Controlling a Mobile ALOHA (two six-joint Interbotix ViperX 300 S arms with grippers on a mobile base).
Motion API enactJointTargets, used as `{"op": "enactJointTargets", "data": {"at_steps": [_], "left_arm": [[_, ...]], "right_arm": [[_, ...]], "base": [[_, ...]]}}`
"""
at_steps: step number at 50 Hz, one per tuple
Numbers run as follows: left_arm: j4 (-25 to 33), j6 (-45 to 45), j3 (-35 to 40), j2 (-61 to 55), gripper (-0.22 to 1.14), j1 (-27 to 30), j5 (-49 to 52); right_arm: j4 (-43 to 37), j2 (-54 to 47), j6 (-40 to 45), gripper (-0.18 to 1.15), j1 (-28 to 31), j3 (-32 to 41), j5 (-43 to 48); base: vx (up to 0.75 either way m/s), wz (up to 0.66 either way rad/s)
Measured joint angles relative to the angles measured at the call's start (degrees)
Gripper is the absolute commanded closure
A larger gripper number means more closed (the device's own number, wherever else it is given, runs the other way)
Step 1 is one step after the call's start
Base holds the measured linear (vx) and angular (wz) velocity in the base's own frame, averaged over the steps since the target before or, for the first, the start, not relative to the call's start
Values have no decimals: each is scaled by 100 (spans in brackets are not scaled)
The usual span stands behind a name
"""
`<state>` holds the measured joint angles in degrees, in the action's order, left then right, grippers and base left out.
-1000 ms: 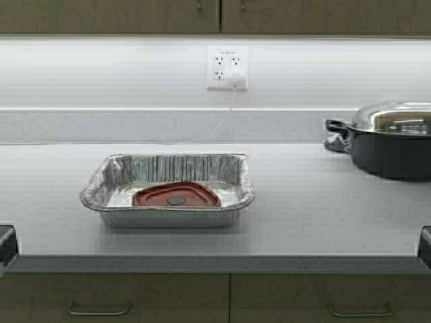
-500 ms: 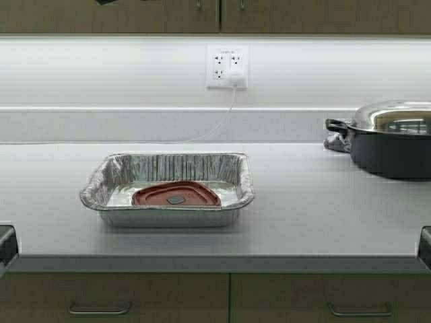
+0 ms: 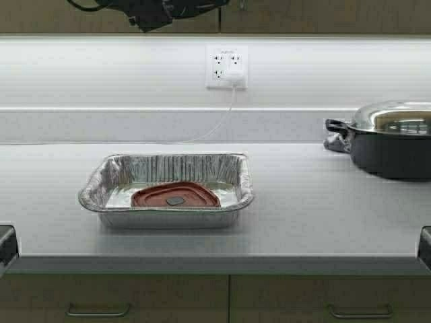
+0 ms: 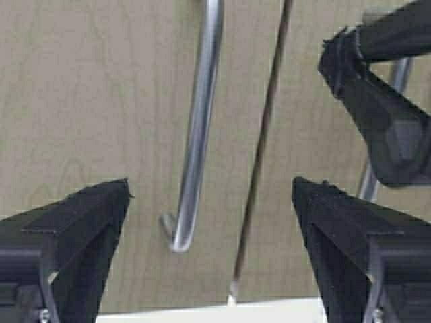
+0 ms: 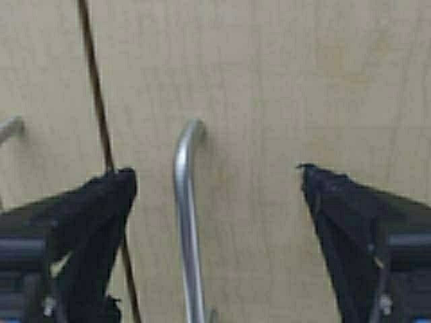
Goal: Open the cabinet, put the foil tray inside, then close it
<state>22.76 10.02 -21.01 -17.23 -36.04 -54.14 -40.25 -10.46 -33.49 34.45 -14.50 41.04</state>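
In the high view, the foil tray (image 3: 166,190) sits on the grey counter (image 3: 310,208), a little left of the middle. A flat red piece (image 3: 176,195) lies on its bottom. A dark pot (image 3: 389,140) with a shiny lid stands far off at the right end of the counter. A white wall socket (image 3: 227,67) with a cord is on the wall behind. The cabinet (image 3: 323,15) runs along the top edge, and its doors are shut. A dark bit of an arm shows up there, in front of the left door.

In the left wrist view, the left gripper (image 4: 210,202) is up close to the cabinet with its jaws spread wide apart. The left door handle (image 4: 195,128) sits between them, and they do not touch it. The other gripper shows nearby.

In the right wrist view, the right gripper (image 5: 215,192) also has its jaws wide apart. The right door handle (image 5: 186,222) sits between them, untouched. The gap between the two doors shows beside it.
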Motion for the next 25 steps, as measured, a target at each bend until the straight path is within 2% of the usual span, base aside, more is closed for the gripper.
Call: {"op": "enactJointTargets", "data": {"at_steps": [3,6,10,12,15,17,19,21,25], "left_arm": [[35,0,88,-70,1,26,0],[70,0,158,-141,14,26,0],[123,0,272,-220,38,35,53],[167,0,352,-264,52,44,141],[202,26,492,-316,75,35,404],[202,44,554,-325,88,62,606],[211,62,642,-343,98,79,835],[202,79,703,-343,98,97,1037],[167,132,773,-308,89,132,1283]], "right_arm": [[0,-35,0,9,9,70,-44],[-9,-53,0,27,-9,114,-114],[-9,-114,0,58,-26,176,-185],[-9,-185,0,78,0,255,-220],[-9,-299,0,97,26,404,-281],[-9,-343,-9,101,9,457,-308],[-9,-360,-18,98,-35,483,-352],[-9,-369,-26,93,-53,510,-404],[-9,-360,-26,87,-79,519,-448]], "base": [[0,0],[0,0],[0,0],[-1,-2],[-2,1],[-3,3],[-3,2],[-4,2],[-6,3]]}}
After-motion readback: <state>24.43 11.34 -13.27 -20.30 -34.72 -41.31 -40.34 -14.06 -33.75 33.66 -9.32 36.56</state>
